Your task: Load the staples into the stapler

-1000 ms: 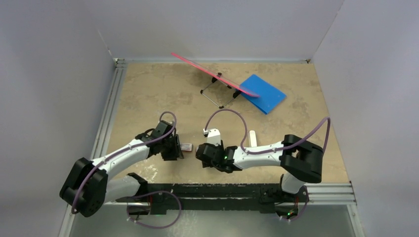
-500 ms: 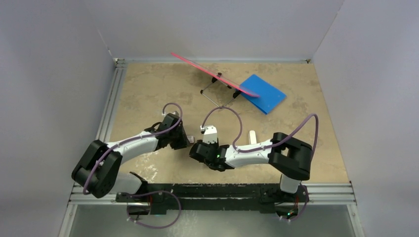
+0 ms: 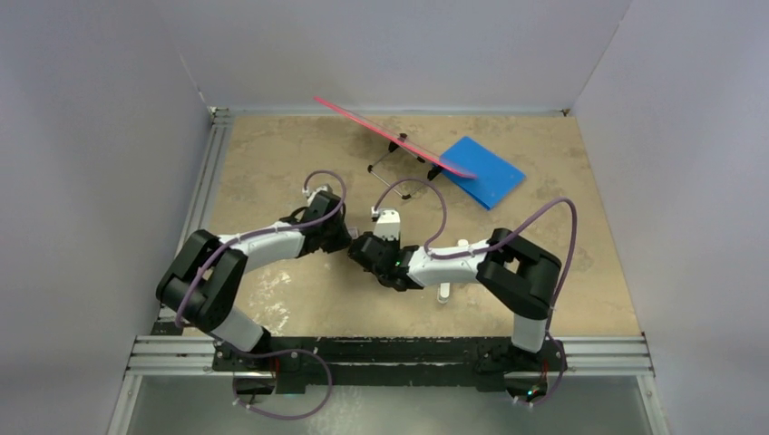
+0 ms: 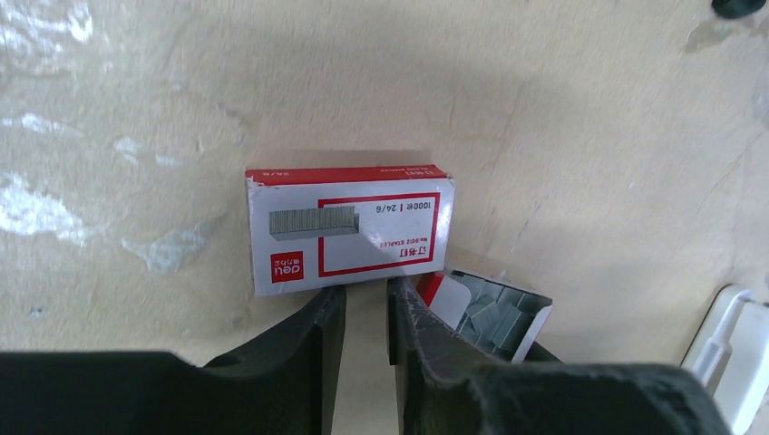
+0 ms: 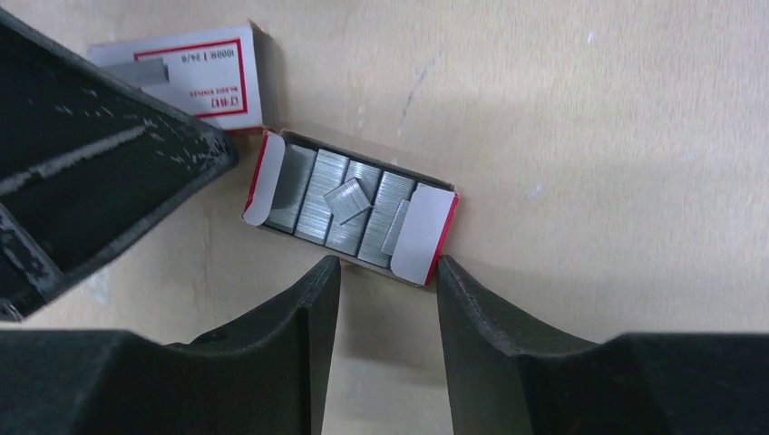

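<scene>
The staples (image 5: 337,201) are grey strips lying in an open red-and-white tray on the table, with one short strip loose on top. The tray also shows in the left wrist view (image 4: 494,306). Its red-and-white sleeve box (image 4: 349,227) lies flat beside it (image 5: 186,74). My right gripper (image 5: 388,267) is open, its tips just short of the tray's near side. My left gripper (image 4: 366,294) is narrowly open and empty, at the sleeve's near edge and left of the tray. In the top view both grippers (image 3: 340,243) (image 3: 365,252) meet over the boxes and hide them. A white stapler (image 3: 443,292) is partly hidden under my right forearm.
A pink board on a black wire stand (image 3: 399,154) and a blue pad (image 3: 485,170) sit at the back of the table. An aluminium rail (image 3: 195,227) runs along the left edge. White walls close off three sides.
Both arms have reached farther from the near edge toward the table's middle. The two grippers have come together over the staple boxes. My right forearm now covers most of the stapler.
</scene>
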Controlling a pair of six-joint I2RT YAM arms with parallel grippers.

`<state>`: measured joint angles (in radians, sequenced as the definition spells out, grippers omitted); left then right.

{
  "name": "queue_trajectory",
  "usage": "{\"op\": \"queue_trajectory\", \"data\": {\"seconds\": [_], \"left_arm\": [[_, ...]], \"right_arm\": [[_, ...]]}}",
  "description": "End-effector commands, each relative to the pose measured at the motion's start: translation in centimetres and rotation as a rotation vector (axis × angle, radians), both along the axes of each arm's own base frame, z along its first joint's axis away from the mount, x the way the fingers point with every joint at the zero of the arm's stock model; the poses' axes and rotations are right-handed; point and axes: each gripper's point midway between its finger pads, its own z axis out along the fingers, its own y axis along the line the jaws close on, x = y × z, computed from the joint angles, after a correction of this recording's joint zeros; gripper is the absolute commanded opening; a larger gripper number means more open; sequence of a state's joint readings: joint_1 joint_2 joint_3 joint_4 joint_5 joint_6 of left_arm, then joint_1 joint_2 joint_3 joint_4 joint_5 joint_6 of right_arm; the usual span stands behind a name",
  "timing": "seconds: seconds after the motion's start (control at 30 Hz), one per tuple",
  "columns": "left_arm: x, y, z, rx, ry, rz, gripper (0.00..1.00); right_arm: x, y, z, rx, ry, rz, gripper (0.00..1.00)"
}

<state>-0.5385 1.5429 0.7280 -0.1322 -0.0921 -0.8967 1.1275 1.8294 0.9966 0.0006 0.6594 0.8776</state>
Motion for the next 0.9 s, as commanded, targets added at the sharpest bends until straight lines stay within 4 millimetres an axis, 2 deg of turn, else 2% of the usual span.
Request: {"op": "queue_trajectory", "data": {"seconds": [0.0, 0.13, 0.3, 0.4, 0.5, 0.57, 0.73, 0.87], "left_arm": [[-0.6, 3.0, -2.8, 0.149, 0.082, 0.023, 0.24], [-0.5, 2.7, -1.9, 0.133, 0.076, 0.012, 0.23], [-1.6, 2.4, 0.1, 0.081, 0.061, -0.005, 0.24], [-2.5, 3.0, 1.5, 0.069, 0.036, 0.01, 0.24], [-3.2, 3.7, 2.9, 0.049, -0.017, 0.021, 0.26], [-3.6, 3.7, 3.8, 0.026, -0.045, 0.005, 0.3], [-4.3, 2.7, 5.6, -0.052, -0.099, -0.055, 0.44], [-4.4, 1.9, 6.6, -0.08, -0.136, -0.113, 0.52]], "right_arm": [[2.3, 0.5, 0.3, 0.014, -0.025, -0.021, 0.46], [2.5, 0.6, 1.6, 0.035, -0.041, -0.013, 0.49], [2.0, 0.4, 5.7, 0.091, -0.069, 0.013, 0.55], [1.2, -0.8, 7.5, 0.115, -0.066, 0.007, 0.57], [0.0, -3.1, 8.3, 0.133, -0.05, -0.034, 0.59], [-0.4, -5.5, 8.3, 0.116, -0.058, -0.104, 0.61], [-1.6, -10.7, 8.2, 0.098, -0.065, -0.283, 0.68], [-3.2, -13.7, 7.2, 0.125, -0.028, -0.393, 0.73]]}}
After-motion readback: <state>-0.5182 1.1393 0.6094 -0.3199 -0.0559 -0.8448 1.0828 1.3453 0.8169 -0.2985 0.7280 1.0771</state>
